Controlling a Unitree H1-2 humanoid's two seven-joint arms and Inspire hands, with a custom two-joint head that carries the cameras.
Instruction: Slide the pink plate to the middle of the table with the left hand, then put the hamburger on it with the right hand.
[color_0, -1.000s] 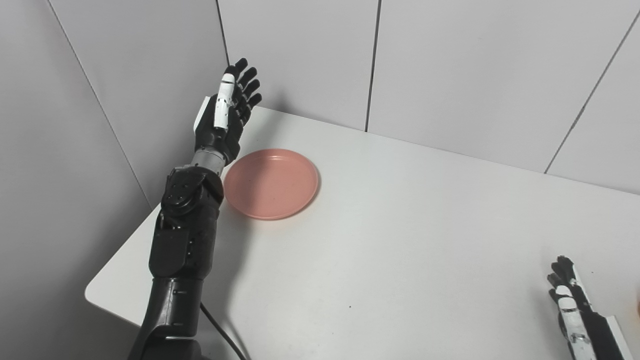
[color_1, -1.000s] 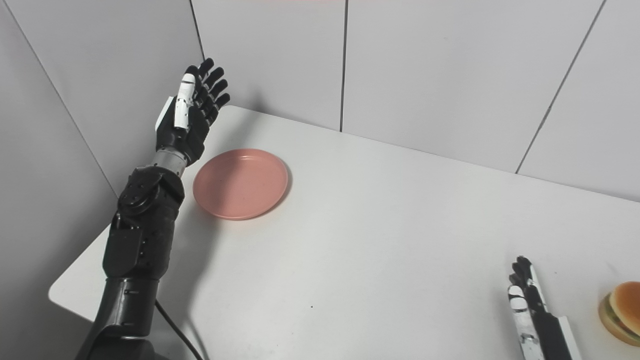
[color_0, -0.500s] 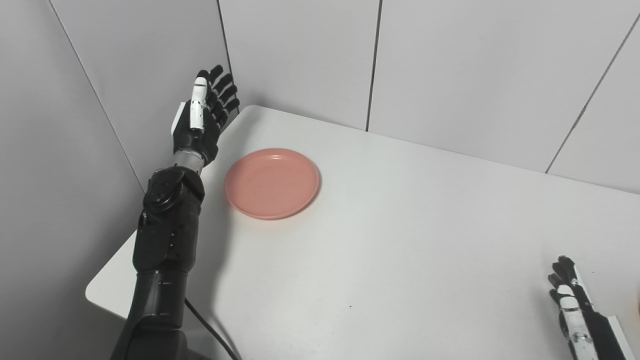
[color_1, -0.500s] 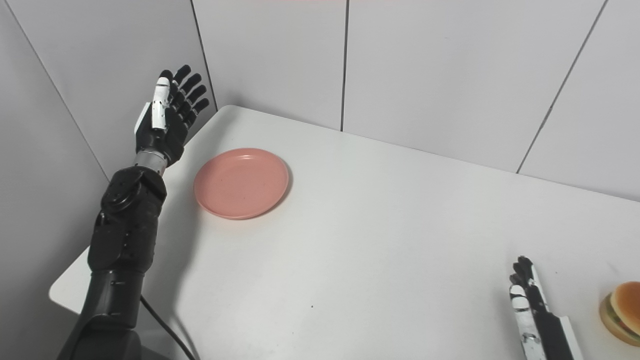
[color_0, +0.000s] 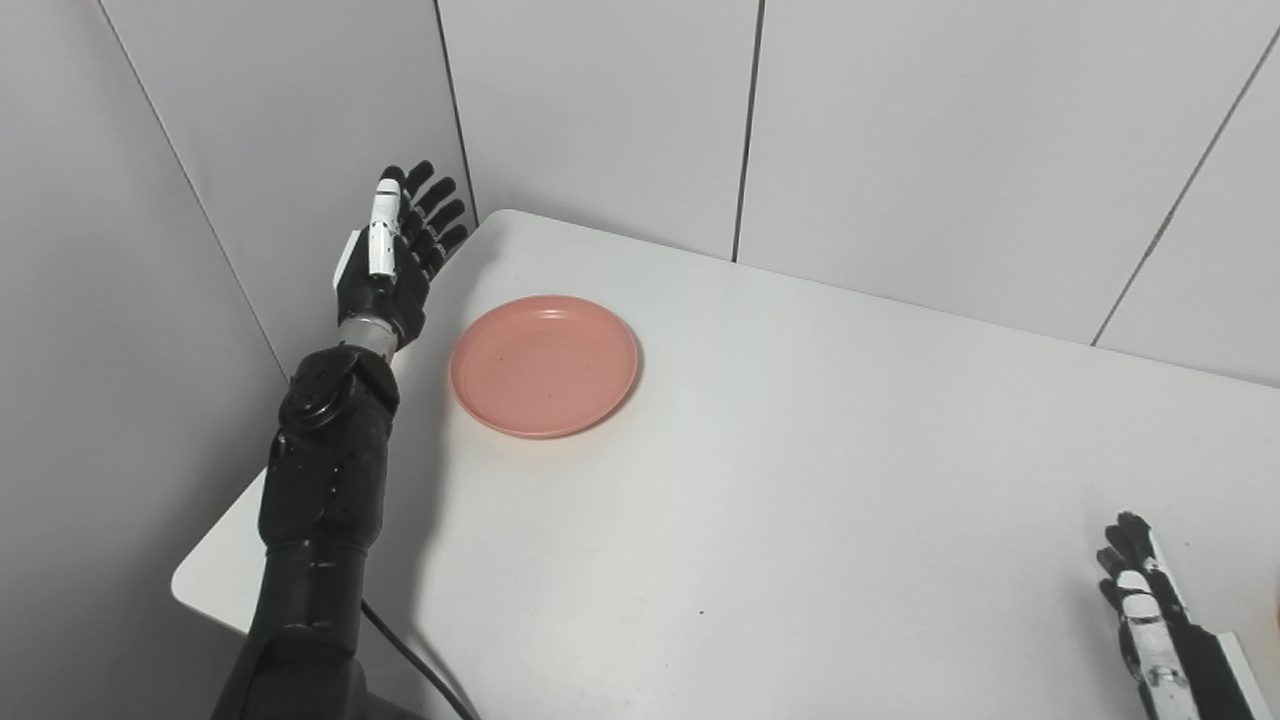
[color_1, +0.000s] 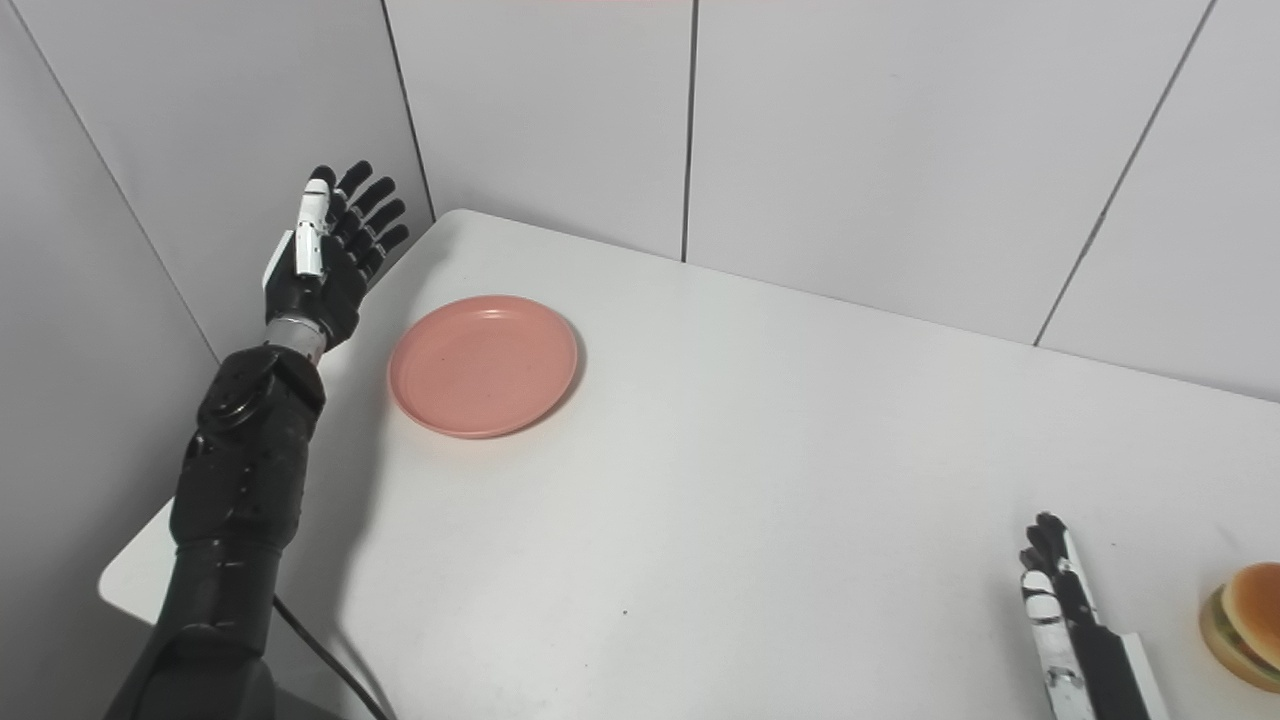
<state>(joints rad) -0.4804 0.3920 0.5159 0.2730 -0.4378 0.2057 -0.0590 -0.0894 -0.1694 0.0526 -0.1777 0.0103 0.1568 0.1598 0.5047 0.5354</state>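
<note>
The pink plate (color_0: 543, 365) lies flat near the table's far left corner, with nothing on it. My left hand (color_0: 392, 255) is raised to the left of the plate, beside the table's left edge, open with fingers spread and apart from the plate. The hamburger (color_1: 1243, 625) sits at the right edge of the right eye view, near the front of the table. My right hand (color_1: 1056, 610) rests low at the front right, fingers straight and holding nothing, a short way left of the hamburger.
The white table (color_0: 800, 470) is enclosed by grey panel walls (color_0: 600, 110) at the back and left. A black cable (color_0: 415, 665) hangs off the front left corner beside my left arm.
My left hand has moved left and a little lower, away from the back corner and off toward the table's left edge. The plate, hamburger and right hand have stayed put.
</note>
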